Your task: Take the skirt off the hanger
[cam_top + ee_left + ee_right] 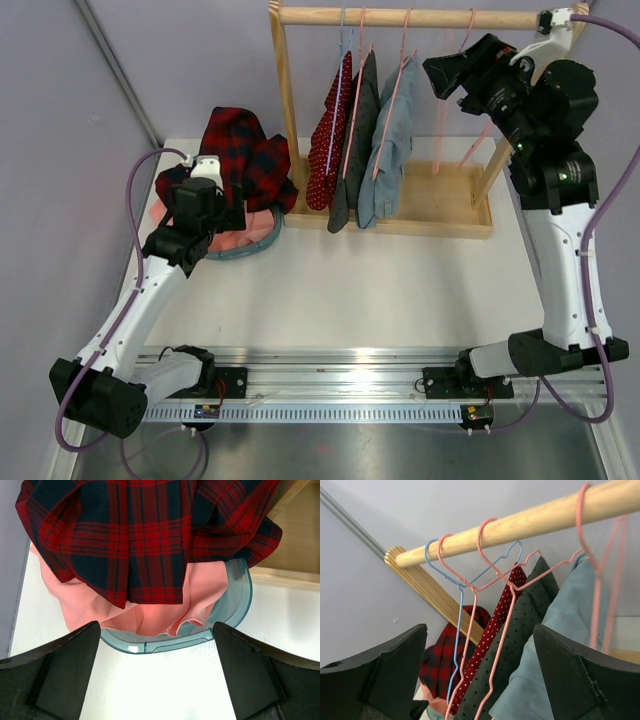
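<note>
- We are judging one removal done: a plaid skirt is lying in the basket, our left gripper hovering over it, jaws spread, holding nothing
- Our right gripper is gaping empty by the rail (beside bare hangers)
- We are next needing to grasp the blue skirt, hanging there, and slide it off its hanger

Clothes on a wooden rod
A red dotted skirt, a dark dotted skirt and a grey-blue skirt hang side by side on blue and pink hangers; the tool gapes wide below.
</note>
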Controlling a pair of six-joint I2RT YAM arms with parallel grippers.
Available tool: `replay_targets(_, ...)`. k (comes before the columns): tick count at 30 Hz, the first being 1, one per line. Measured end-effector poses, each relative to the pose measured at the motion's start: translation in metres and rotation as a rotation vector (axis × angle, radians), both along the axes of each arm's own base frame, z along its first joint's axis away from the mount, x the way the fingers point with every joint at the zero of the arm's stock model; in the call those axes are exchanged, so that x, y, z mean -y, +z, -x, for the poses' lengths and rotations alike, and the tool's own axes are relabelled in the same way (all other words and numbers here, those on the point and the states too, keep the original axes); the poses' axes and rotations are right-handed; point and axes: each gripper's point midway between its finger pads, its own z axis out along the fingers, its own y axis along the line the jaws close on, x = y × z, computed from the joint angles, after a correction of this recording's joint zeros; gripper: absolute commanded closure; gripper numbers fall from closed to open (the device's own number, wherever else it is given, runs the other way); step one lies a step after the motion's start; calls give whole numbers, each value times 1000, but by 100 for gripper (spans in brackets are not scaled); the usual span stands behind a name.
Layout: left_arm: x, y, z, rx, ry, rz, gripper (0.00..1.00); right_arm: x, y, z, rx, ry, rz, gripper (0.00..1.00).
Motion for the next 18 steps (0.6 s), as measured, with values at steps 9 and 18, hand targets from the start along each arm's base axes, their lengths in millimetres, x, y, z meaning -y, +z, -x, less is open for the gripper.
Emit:
replay_targets(9, 1, -3, 1, -3, -5, -2, 1, -43, -74, -63, -201, 121, 20, 10)
replay_targets(18, 2, -3, 1, -2, -6, -1, 1, -67, -106, -66, -273, 169, 31, 27)
